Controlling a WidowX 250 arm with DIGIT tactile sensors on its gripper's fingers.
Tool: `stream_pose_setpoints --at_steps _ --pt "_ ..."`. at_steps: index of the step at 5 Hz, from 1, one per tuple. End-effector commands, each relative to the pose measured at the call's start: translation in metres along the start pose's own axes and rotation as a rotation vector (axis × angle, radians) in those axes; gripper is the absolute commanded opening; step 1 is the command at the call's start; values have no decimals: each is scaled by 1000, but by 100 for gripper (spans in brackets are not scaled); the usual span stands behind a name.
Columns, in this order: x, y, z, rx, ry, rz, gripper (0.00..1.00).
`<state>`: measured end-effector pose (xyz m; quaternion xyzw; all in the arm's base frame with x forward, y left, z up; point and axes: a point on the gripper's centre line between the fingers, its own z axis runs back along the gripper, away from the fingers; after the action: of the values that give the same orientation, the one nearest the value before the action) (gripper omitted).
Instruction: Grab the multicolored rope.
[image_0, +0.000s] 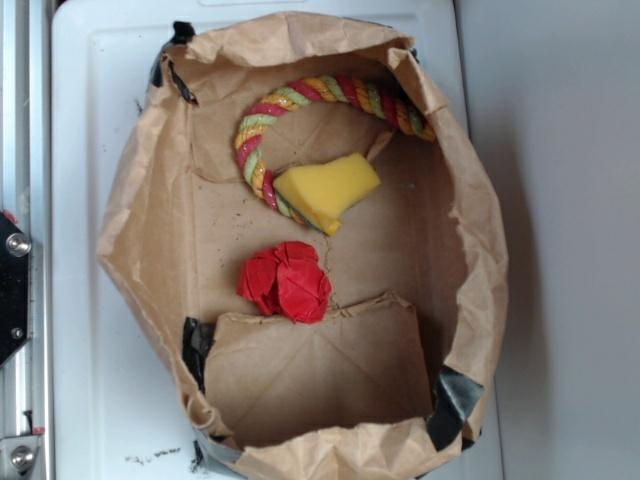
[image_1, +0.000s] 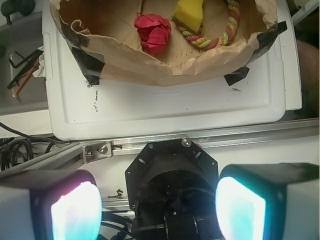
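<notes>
The multicolored rope (image_0: 300, 100) curls in the upper middle of the paper bag (image_0: 150, 230), touching the yellow sponge (image_0: 330, 188). The pincer (image_1: 157, 207) is wide open and empty, low in the wrist view. It should grab the bare curve, away from the sponge

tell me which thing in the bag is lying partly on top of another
The yellow sponge: its edge overlaps the multicolored rope, while the red cloth ball sits apart.
</notes>
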<state>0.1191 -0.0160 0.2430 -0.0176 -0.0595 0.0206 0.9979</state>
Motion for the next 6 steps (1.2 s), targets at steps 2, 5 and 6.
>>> stream_pose_setpoints --at_steps 2,5,6 --pt "36 11 -10 9 -53 140 100" --pt "113 58 -54 55 -133 510 100" --pt "132 61 -71 84 -171 657 100"
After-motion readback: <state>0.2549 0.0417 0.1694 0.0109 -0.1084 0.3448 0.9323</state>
